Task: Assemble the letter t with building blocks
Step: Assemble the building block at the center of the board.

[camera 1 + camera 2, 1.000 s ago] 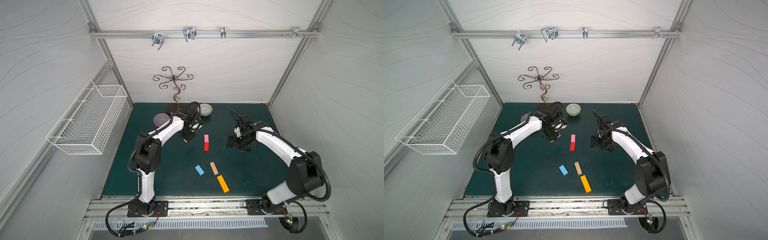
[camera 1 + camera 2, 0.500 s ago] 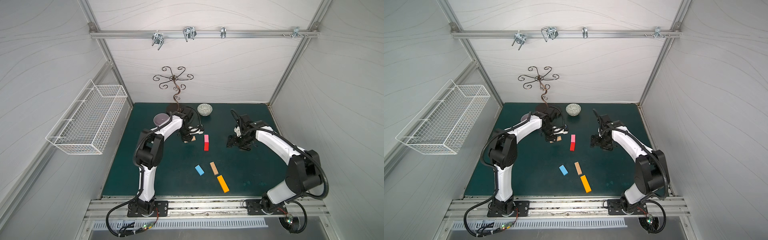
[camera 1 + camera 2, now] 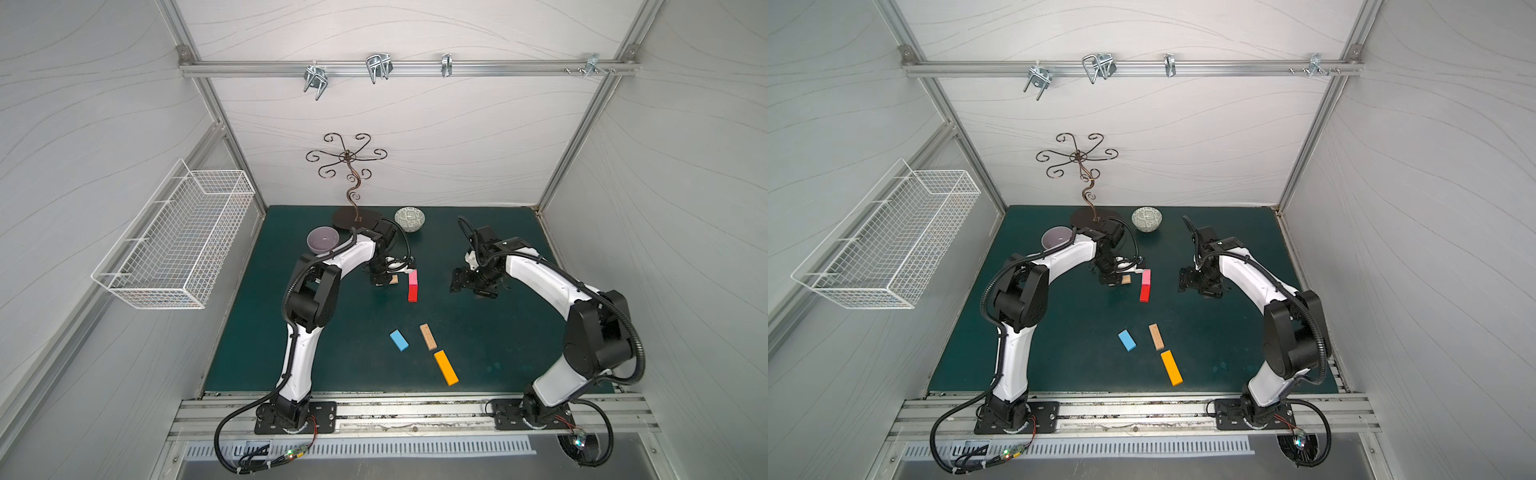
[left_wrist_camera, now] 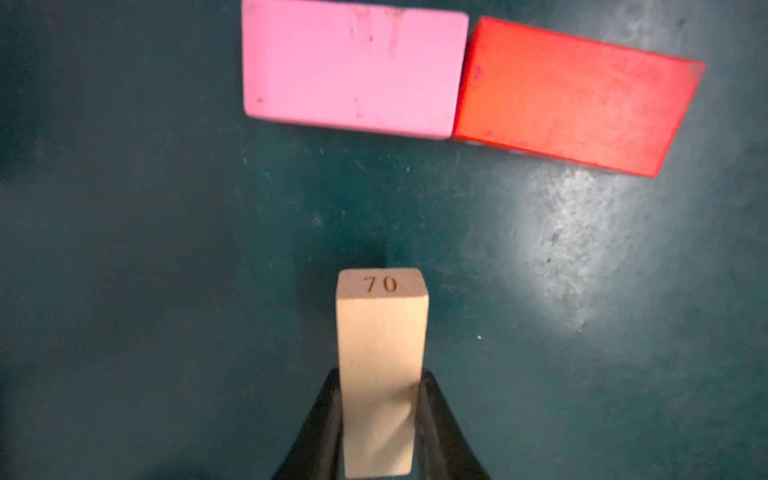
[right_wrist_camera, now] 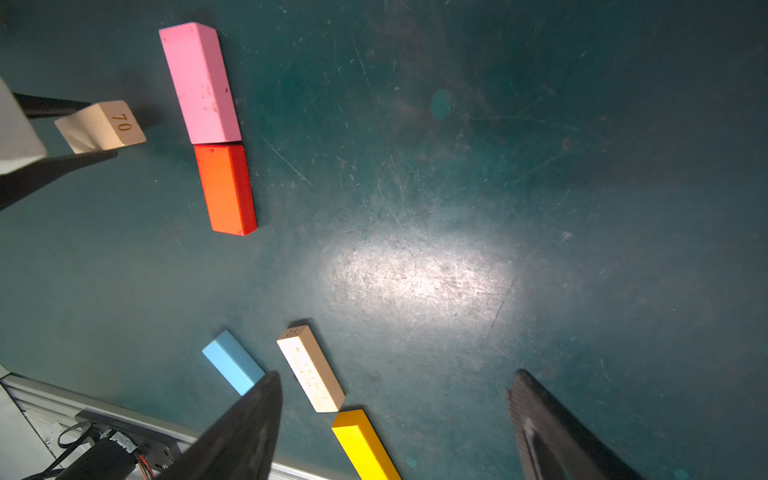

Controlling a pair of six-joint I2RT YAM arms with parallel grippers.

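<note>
One change: left fingers, clamping tan block, shifted nearer pink block, perhaps lower; right fingers wide, unmoved.

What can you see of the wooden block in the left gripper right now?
The wooden block is a pale bar of unpainted wood with square edges and "70" stamped on its end face. The left gripper is shut on its long sides, leaving the stamped end sticking out. That end points at the side of the pink block, with a clear gap of green mat between them. No other block touches it; whether it rests on the mat is unclear.
</note>
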